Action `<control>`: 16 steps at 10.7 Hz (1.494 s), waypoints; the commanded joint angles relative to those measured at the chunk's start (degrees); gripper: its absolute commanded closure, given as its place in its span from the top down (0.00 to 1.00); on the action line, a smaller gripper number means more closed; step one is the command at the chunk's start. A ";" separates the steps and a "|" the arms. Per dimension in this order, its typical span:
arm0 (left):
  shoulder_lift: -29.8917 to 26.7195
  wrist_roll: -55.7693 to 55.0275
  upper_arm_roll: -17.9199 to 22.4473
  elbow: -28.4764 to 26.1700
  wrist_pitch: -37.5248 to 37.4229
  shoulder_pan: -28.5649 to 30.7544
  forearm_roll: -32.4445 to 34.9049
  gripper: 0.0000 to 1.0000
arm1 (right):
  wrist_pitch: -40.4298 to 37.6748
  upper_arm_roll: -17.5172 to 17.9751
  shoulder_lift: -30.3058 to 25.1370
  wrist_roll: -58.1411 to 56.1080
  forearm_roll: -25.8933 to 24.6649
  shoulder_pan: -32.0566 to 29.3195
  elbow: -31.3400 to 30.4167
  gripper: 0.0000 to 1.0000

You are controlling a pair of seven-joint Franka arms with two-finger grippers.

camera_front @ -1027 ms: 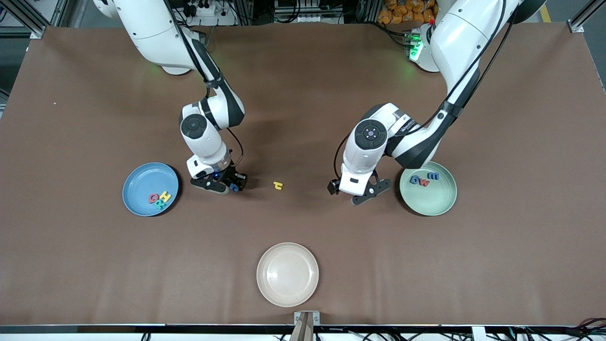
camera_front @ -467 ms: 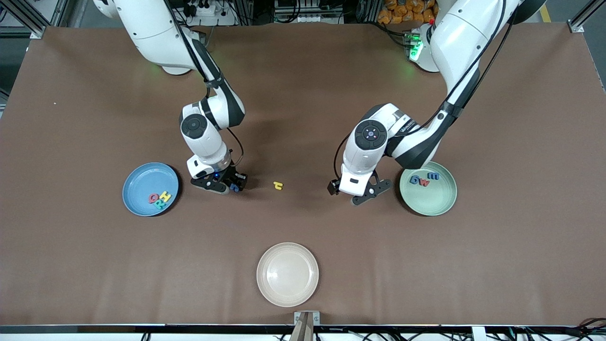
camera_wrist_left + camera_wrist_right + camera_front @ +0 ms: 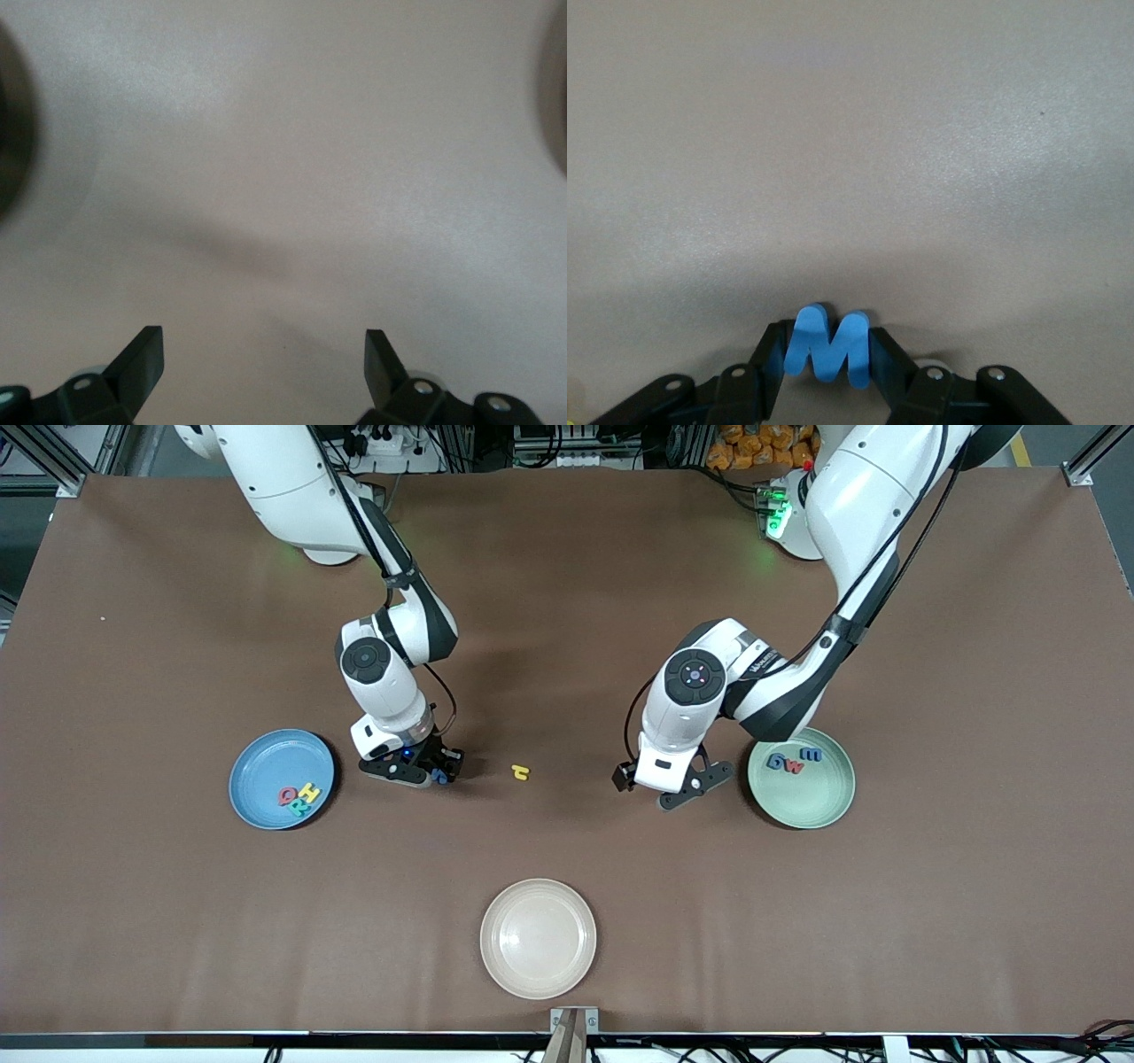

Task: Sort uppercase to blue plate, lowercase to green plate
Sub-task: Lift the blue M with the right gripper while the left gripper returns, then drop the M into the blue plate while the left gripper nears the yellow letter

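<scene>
Right claw has the M, one h left on the table

Front: right gripper (image 3: 423, 774) low on the table between blue plate (image 3: 257, 766) and yellow h (image 3: 521, 771), jaws pinched on blue M (image 3: 438, 778); Q, R, H in that plate, g, w, m in green plate (image 3: 819, 802). Left gripper (image 3: 675, 788) waits beside the green plate, jaws apart, empty.
Left wrist: only bare table between the spread fingers.
Right wrist: M upright, squeezed by its outer strokes. Foam looks light, soft, grippy; edge pinch should hold, over-squeeze would bend it.
</scene>
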 commanded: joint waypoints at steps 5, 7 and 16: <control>3.24 -11.20 0.25 5.73 -0.74 -2.28 -1.20 1.00 | -9.69 -0.57 1.10 -1.78 -1.79 -0.74 4.42 0.25; 4.56 -16.21 0.34 7.05 -0.74 -4.13 -1.12 1.00 | -11.90 -0.66 0.92 -2.30 -1.79 -0.74 5.65 0.25; 8.96 -36.00 0.96 12.42 -0.74 -10.46 -4.43 1.00 | -28.75 -3.37 -1.09 -8.43 -3.55 -0.91 12.67 0.24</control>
